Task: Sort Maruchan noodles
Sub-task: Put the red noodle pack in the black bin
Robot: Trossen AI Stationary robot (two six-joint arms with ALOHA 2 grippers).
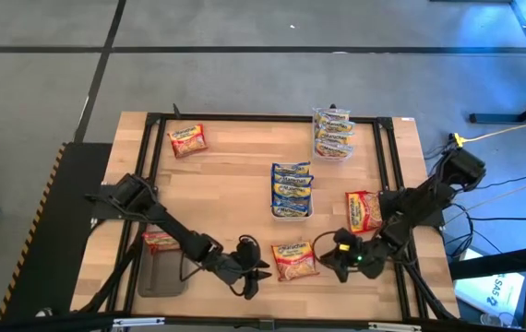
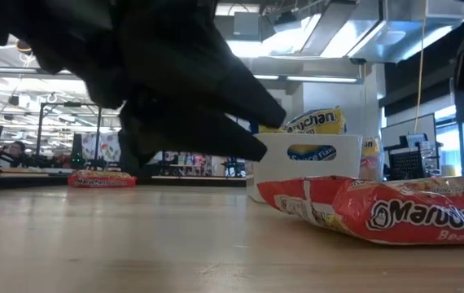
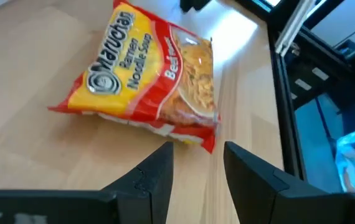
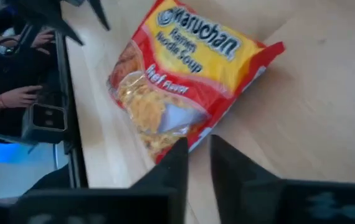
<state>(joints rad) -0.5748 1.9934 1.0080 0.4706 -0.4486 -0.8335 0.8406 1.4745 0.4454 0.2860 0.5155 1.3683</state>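
Observation:
A red-bordered Maruchan beef packet lies flat on the table near the near edge, between my two grippers. My left gripper stands just to its left, open, with its fingers short of the packet's end. My right gripper stands just to its right, its fingers a narrow gap apart beside the packet's edge. In the low view the left gripper hovers above the wood beside the packet. Blue-bordered packets sit stacked in a white tray.
More packets stand in a clear tub at the far edge. Loose red packets lie at the far left and at the right. A dark tray sits at the near left, with a red packet in its far end under the left arm. A black frame rims the table.

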